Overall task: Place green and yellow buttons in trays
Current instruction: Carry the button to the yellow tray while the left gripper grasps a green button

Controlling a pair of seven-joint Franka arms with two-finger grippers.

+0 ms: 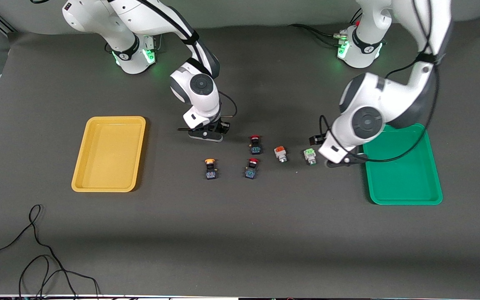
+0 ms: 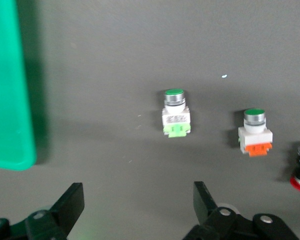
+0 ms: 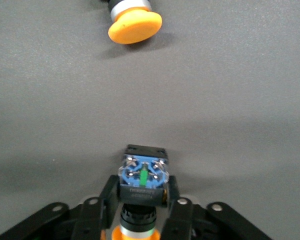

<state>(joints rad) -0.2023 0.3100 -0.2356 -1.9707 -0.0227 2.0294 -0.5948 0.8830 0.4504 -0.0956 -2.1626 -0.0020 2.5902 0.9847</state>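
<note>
Fingers of the right gripper (image 3: 142,200) pinch a yellow button (image 3: 142,192), its black body sticking out past them, over the bench (image 1: 240,233) near the yellow tray (image 1: 82,164). It could slip and fall short. Left gripper (image 2: 140,210), fingers spread, hangs by the green button (image 2: 176,114), which lies flat, cap away from them; they could knock it aside.

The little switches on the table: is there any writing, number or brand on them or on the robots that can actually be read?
No text can be read in these pictures.
Green-capped button: a printed label on its white body, too blurred to read.
Button in the right gripper: faint lettering below its blue contact block, too small to read.
Arm bases: a round logo mark, no readable letters.
Yellow tray and green tray: no markings.
</note>
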